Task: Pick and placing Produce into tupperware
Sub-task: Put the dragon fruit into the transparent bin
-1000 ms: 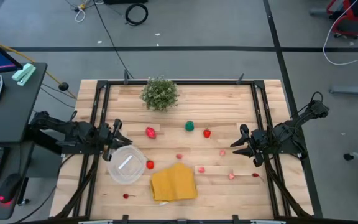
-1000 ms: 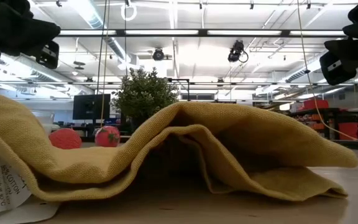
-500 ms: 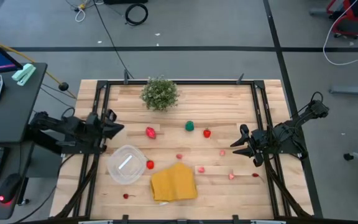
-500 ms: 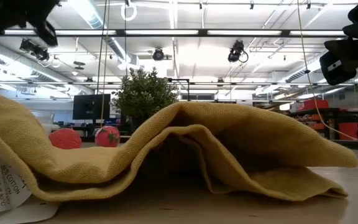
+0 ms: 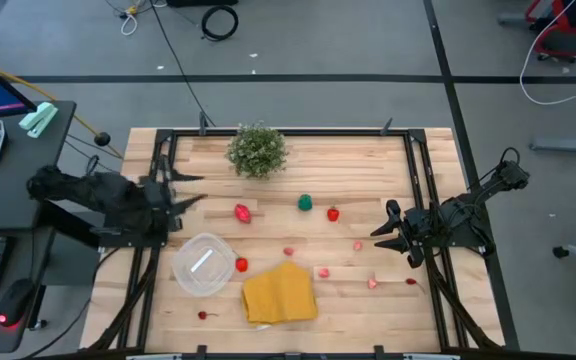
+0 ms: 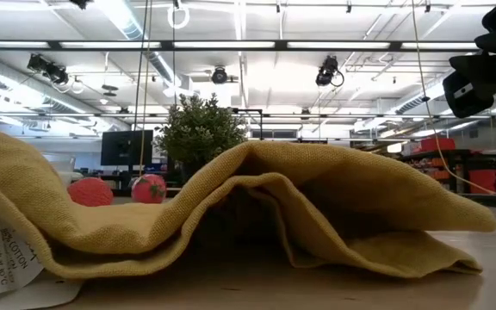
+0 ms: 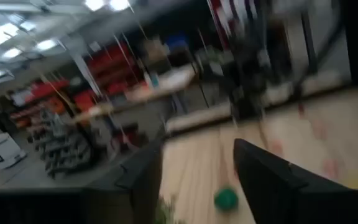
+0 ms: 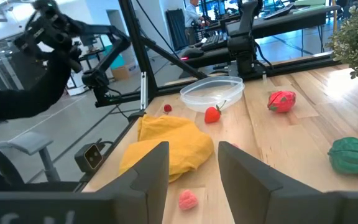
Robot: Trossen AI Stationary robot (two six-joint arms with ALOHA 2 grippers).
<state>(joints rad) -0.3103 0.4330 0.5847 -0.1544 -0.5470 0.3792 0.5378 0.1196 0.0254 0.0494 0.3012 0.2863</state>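
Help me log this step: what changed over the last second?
The left gripper rose from above the tupperware toward the table's back edge and its fingers opened. The right gripper, produce and yellow cloth stayed put.

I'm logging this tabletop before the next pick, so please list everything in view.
Tupperware: one, clear-whitish, table's left, nothing red inside.
Produce: about ten pieces, mostly red or pink, scattered mid-table; one red at the tupperware's rim; one green.
Cloth: one, yellow, near front edge.
Potted plant: one, green, back edge.
Table: one, light wood.
Left claw: open, empty, left edge.
Right claw: open, empty, right edge.
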